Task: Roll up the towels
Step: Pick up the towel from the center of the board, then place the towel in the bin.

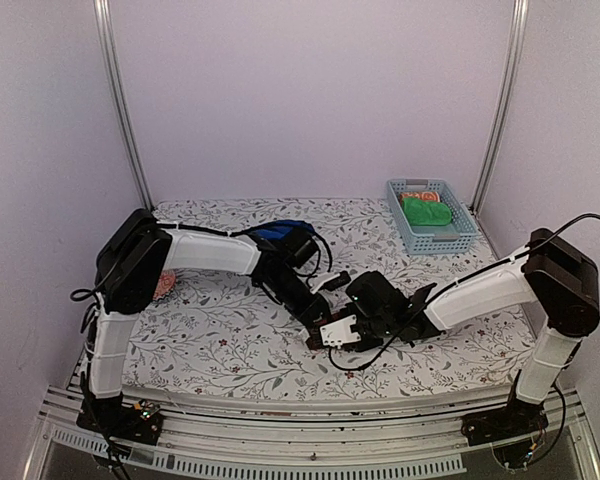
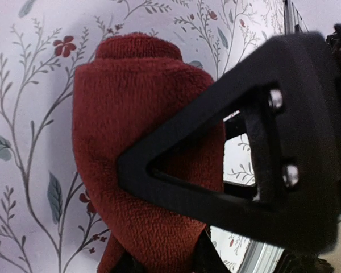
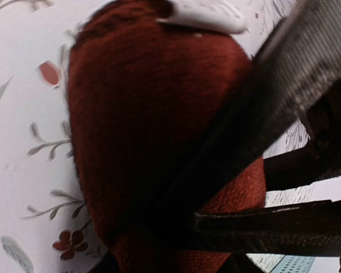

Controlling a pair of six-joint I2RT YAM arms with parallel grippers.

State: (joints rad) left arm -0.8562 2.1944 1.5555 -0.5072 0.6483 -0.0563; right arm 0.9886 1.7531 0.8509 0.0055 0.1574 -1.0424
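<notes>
The dark brick-red towel [image 2: 136, 108] is rolled into a thick bundle on the flowered table cover. It fills the right wrist view too [image 3: 142, 114]. My left gripper [image 2: 165, 264] is shut on the towel's near end, which narrows between its fingers. My right gripper [image 3: 170, 264] is closing on the roll from the opposite side, its fingers not yet pressed on the flanks. In the top view both grippers meet at table centre, left [image 1: 315, 322] and right [image 1: 332, 335], hiding the roll. The royal blue towel [image 1: 280, 232] lies behind the left arm.
A light blue basket [image 1: 458, 240] at the back right holds a bright green cloth [image 1: 426, 211]. An orange patterned cloth [image 1: 163, 287] peeks out beside the left arm. Each gripper's black frame crosses the other's wrist view [image 2: 273, 142].
</notes>
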